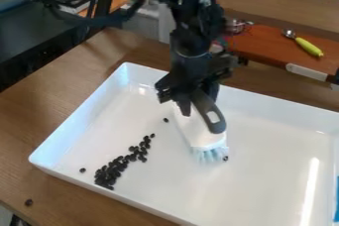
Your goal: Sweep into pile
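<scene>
Camera view: one gripper (197, 102), fingers closed on one brush (197, 132); one tray (78, 116), one bean cluster (119, 166), three stray beans (165, 120).

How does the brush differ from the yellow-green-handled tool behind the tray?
The brush is held in the gripper, bristles down; the yellow-green-handled tool lies on the reddish-brown shelf.
The brush ends in pale blue bristles, the tool in a shiny metal head.
The brush is white and dark grey, the tool's handle bright.
Both are handled tools.

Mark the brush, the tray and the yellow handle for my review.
Brush (201, 133), camera view: white body above the bristles.
Tray (265, 170), camera view: bare floor.
Yellow handle (309, 47), camera view: around its middle.
</scene>
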`<state>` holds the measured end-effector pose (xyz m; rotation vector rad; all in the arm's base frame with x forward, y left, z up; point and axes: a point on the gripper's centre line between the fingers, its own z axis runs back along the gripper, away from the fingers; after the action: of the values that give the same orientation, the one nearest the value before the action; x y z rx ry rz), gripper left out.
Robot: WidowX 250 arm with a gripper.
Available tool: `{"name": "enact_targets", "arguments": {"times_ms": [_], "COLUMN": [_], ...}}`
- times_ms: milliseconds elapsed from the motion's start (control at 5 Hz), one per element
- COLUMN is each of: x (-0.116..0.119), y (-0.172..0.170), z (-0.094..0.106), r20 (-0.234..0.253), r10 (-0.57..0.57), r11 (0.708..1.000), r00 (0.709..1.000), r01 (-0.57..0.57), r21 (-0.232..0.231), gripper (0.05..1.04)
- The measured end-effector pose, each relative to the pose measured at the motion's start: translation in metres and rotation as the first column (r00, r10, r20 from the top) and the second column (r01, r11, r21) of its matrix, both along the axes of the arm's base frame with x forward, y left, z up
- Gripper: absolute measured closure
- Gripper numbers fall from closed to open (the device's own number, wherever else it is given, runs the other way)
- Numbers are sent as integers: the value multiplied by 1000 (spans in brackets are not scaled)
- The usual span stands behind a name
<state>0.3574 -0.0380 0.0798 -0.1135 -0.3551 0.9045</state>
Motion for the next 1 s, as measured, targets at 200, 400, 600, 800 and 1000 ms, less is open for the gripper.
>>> {"name": "enact_targets", "arguments": {"times_ms": [200,400,600,800,1000], "x": [-8,-24,-46,-72,-89], "y": [11,24,35,39,51], "z": [-1,-1,-1,-1,4], "r20": [-9,-24,-31,-44,-37], "r10": [36,73,104,90,88], "r11": [999,997,994,996,996], "r00": [999,997,994,995,995], "r01": [-36,-74,-104,-90,-88], "r21": [-8,-17,-16,-7,8], "gripper": [578,578,579,579,578]}}
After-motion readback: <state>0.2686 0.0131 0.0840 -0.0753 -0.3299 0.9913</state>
